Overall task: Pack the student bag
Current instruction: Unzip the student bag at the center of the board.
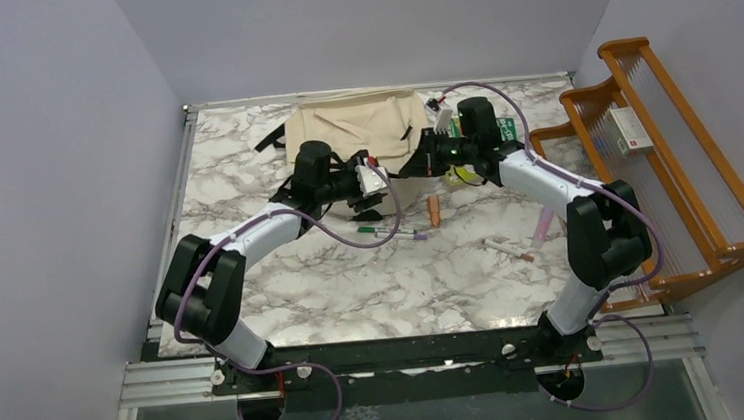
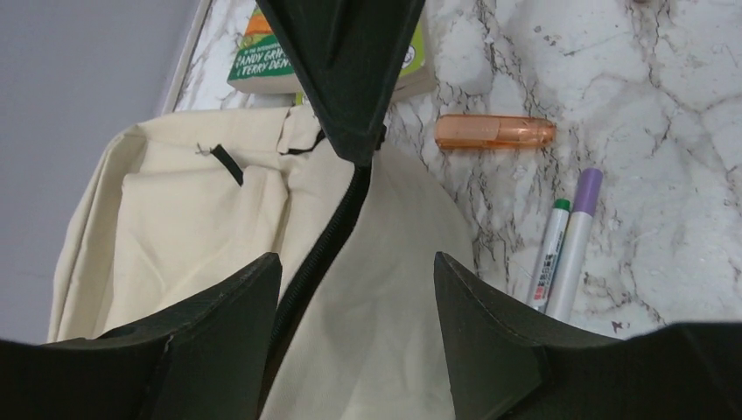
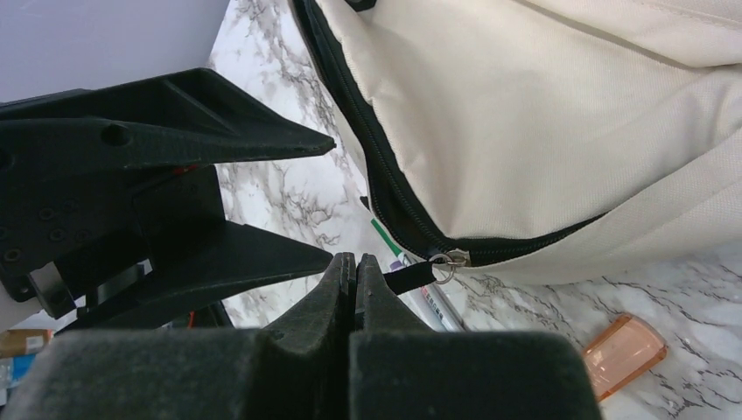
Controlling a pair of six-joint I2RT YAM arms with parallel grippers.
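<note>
Your large beige fabric backpack with black zipper trim lies flat at the far middle of the white marble-patterned table. Your right gripper is pressed together, pinching the short black zip pull tab at the bag's edge. Your left gripper hangs over the zipper line with its jaws spread. It seems to touch nothing, though the fabric under it is partly hidden. Beside the bag lie a translucent orange plastic tube, a green-capped white marker and, alongside it, a purple-capped grey marker. A green-and-orange paperback book lies near them.

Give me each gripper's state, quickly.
Left gripper: open, holding nothing.
Right gripper: shut on the zipper pull of the student bag.
</note>
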